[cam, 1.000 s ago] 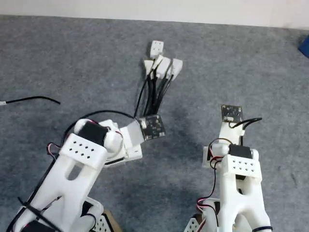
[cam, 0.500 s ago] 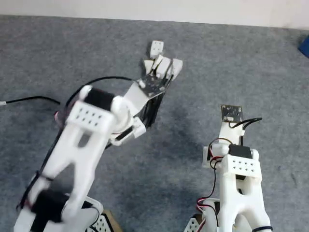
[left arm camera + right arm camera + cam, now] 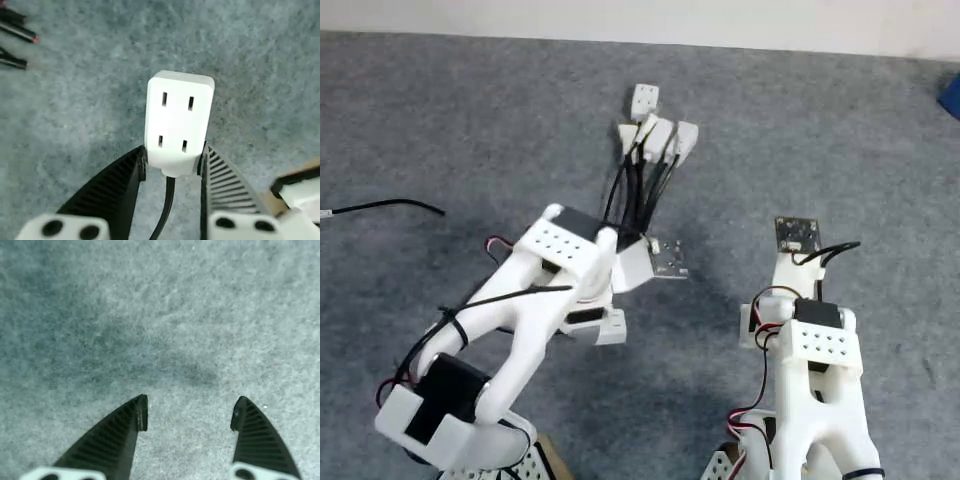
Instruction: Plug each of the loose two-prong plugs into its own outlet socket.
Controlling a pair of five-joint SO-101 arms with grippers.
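- The left pincer [image 3: 172,154] is clamped on the lower end of a white outlet block [image 3: 177,115], one finger against each side wall. The gray surface [image 3: 260,60] lies behind it.
- The right pincer [image 3: 191,412] stands apart with nothing between its fingers, over bare surface.
- The block's face carries two pairs of slots [image 3: 164,99]. All four are vacant, with no prongs in them.
- A black cord [image 3: 167,210] leaves the block's base and runs out between the fingers.
- In the high view a bunch of white plugs [image 3: 660,135] lies at the far middle of the surface, with a small white block [image 3: 644,100] just beyond. Black cords [image 3: 638,195] run from the bunch back toward the left arm. Which pieces there are plugs and which are sockets is too small to tell.
- The outlet block looks like light, hard, smooth plastic, so it may twist or slip in a side grip when a plug is pushed in. A hold low on the flat walls, clear of the slots, seems right. The cord may tug it.
- A plug is probably best taken by the flat sides of its body, leaving the prongs free to line up with one slot pair.
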